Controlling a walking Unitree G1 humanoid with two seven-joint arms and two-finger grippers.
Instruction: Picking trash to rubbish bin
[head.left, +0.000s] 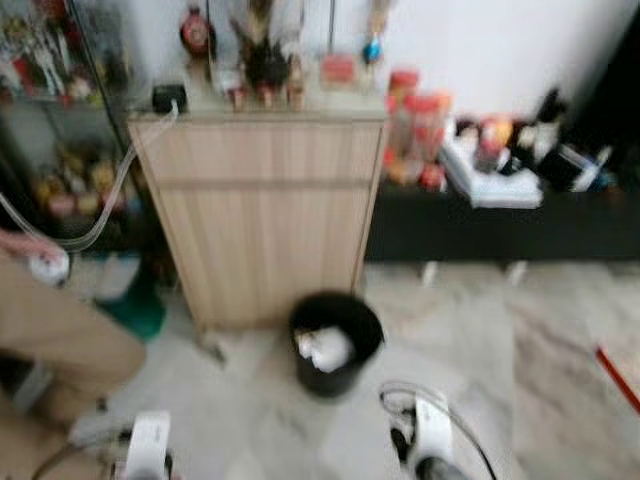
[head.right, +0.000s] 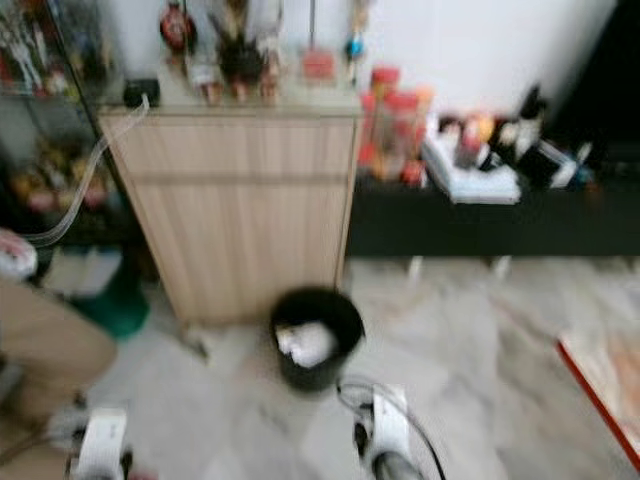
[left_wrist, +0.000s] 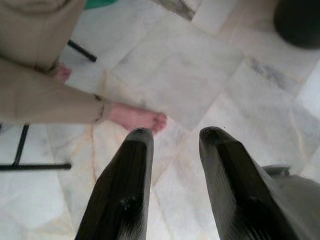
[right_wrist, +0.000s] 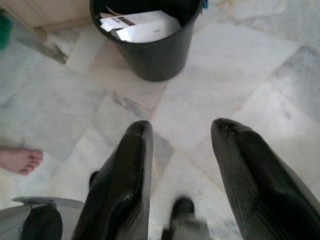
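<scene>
Trash, looks like white paper (right_wrist: 142, 27), sits inside round black plastic bin (right_wrist: 155, 55); right pincer (right_wrist: 182, 135) and left pincer (left_wrist: 175, 137) both spread, empty.

I am looking into a lived-in room of a home. A light wooden cabinet (head.left: 262, 215) stands against a white wall, its top crowded with small ornaments. Beside it runs a low black shelf (head.left: 500, 225) with red-lidded jars (head.left: 420, 125) and other household things — all blurred. The floor (right_wrist: 240, 75) is pale marble tile, and a person's bare foot (left_wrist: 137, 118) rests on it.
</scene>
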